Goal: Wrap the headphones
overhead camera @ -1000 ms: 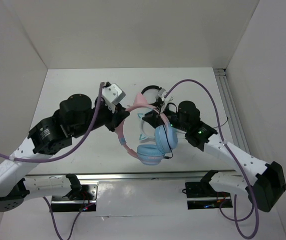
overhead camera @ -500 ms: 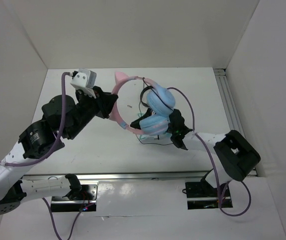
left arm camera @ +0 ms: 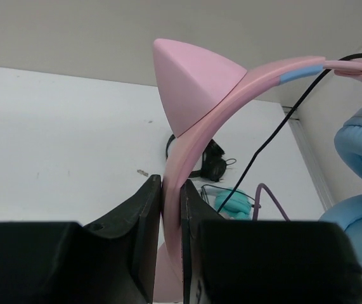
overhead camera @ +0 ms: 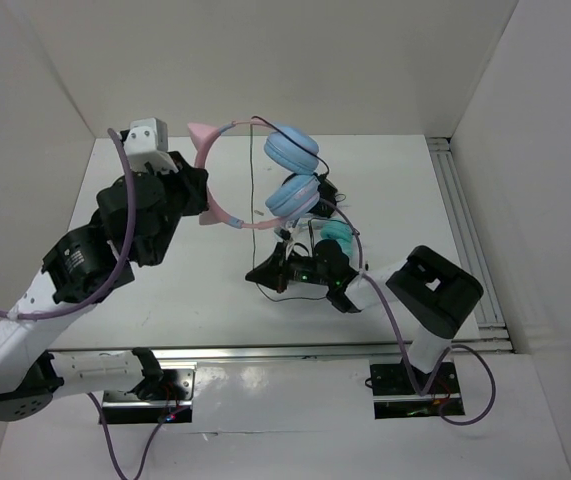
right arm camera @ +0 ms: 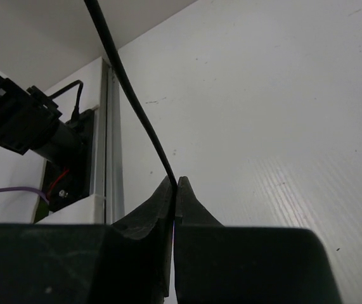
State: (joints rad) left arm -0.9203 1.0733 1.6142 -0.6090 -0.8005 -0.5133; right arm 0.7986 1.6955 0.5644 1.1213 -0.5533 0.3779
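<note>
Pink cat-eared over-ear headphones with light blue round ear cups [overhead camera: 291,150] are up off the white desk [overhead camera: 190,290], above its far-middle part. The headband arcs left to right and both cups hang at the right end.

The left arm's fingers [left arm camera: 150,202] are clenched on the pink headband just below the cat ear, band pinched flat between them. The right arm's fingers [right arm camera: 163,196] are low near the desk, slightly left of centre, pinched closed on the thin black cable [overhead camera: 253,200]. The cable runs almost straight down from the headband top to that grip and looks fairly taut.

White-and-teal headphones [overhead camera: 337,236] and small black headphones [left arm camera: 207,159] lie on the desk behind and right of the right arm. Neither is touched.

Handling, as a judgement:
- The headphones are light, and the plastic band is stiff but springy and smooth, so it may twist in a narrow pinch.
- The cups swivel and swing.
- The cable is limp, thin and slippery. It holds shape only under tension, and a hard tug could strain the jack end.
- Best holds are the band mid-arc for the body and the cable close to where it gets laid around the band.
</note>
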